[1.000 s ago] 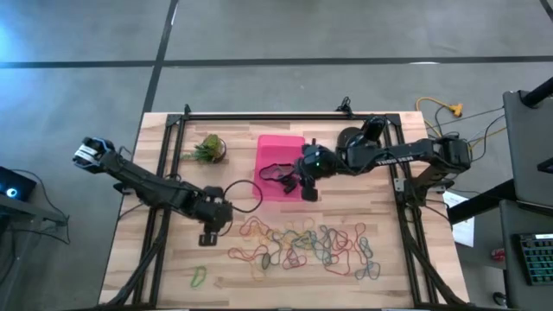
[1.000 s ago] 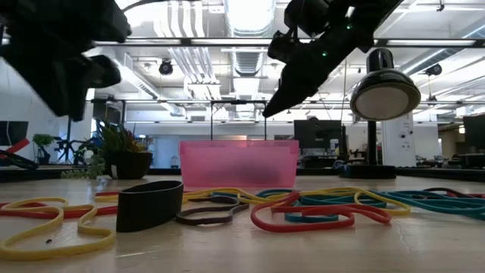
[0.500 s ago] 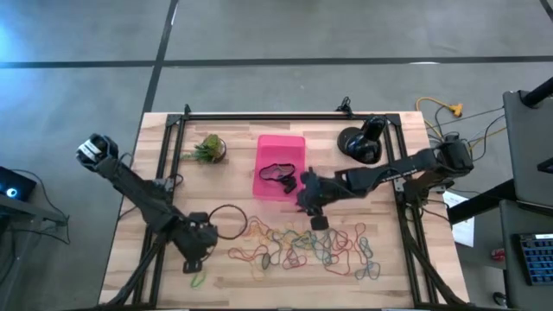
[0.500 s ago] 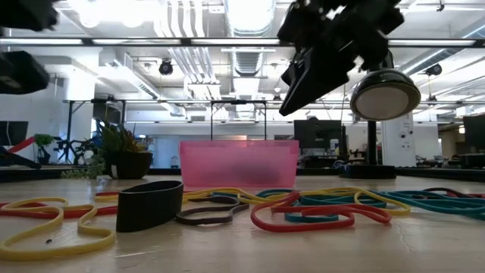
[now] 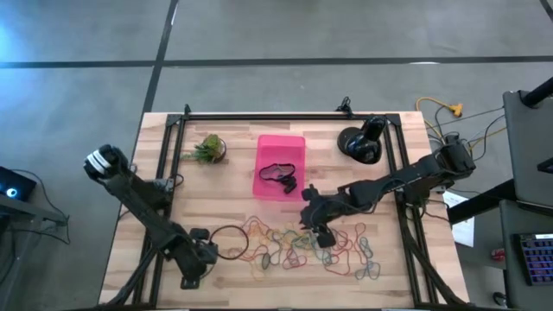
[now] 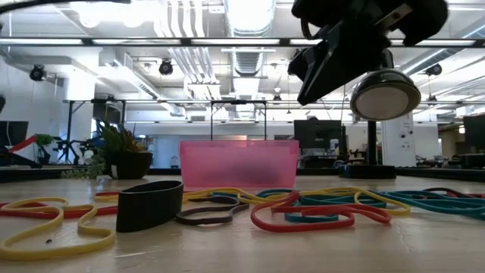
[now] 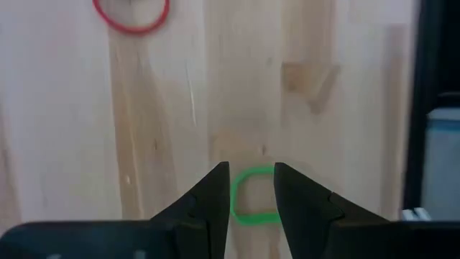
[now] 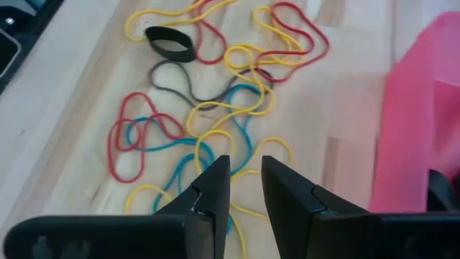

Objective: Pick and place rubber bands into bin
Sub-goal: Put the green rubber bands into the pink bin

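We have both arms down over the front half of the worktop [image 5: 173, 194], each set over a different part of the rubber bands [image 5: 302, 246]. The bands lie tangled in a loose heap along the front edge, red, yellow, blue and black loops overlapping, with one green band [image 7: 251, 196] lying alone near the front left corner. The bin [image 5: 281, 164] sits behind the heap, nearer the back edge at the middle, and already holds a few dark bands, so most of the job is left, in our judgement.

Our left claw [image 7: 251, 201] hovers straight over the lone green band, its fingers a little apart with the loop showing in the gap between them; we read this as lining up for a pick, since nothing is held. Our right claw [image 8: 244, 191] hangs above the heap just in front of the bin, fingers narrowly apart and empty, pointing down at yellow and blue strands, likely so it can nip one out of the tangle.

A small plant [image 5: 207, 149] stands left of the bin and a round black object [image 5: 359, 142] right of it, both clear of the work
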